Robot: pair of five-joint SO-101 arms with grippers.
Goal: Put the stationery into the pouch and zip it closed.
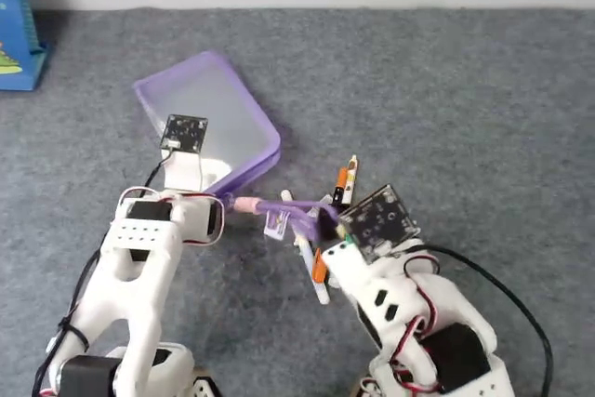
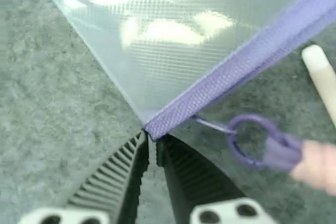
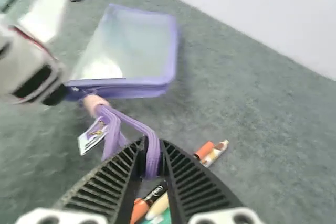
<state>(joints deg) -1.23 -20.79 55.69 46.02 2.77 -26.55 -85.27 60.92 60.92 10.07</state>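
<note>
Holding the pouch by a corner and by its strap

Pinching one corner of the see-through purple pouch point(image 1: 209, 113), the left fingers point(image 2: 137, 156) are pressed almost together on the end of its purple zip edge. In the high view the pouch lies flat in the upper left middle of the frame, on the grey worktop point(image 1: 465, 90). Its pinched corner points toward the bottom of the frame.

A purple ring point(image 2: 251, 139) with a pink bead point(image 2: 320, 163) hangs off that corner, just beside the left fingers. From the bead a purple strap point(image 1: 288, 209) runs to the right, across the middle of the frame. A small white tag point(image 1: 275, 223) hangs on it. The right fingers point(image 3: 131, 163) pinch the strap between them.

The pens point(image 1: 346, 181) lie on the worktop outside the pouch, in the lower middle of the frame, beside and partly under the right arm point(image 1: 409, 313). Some are orange and white. I cannot tell how many there are.

A blue box point(image 1: 14, 34) stands at the upper left edge of the frame.
</note>
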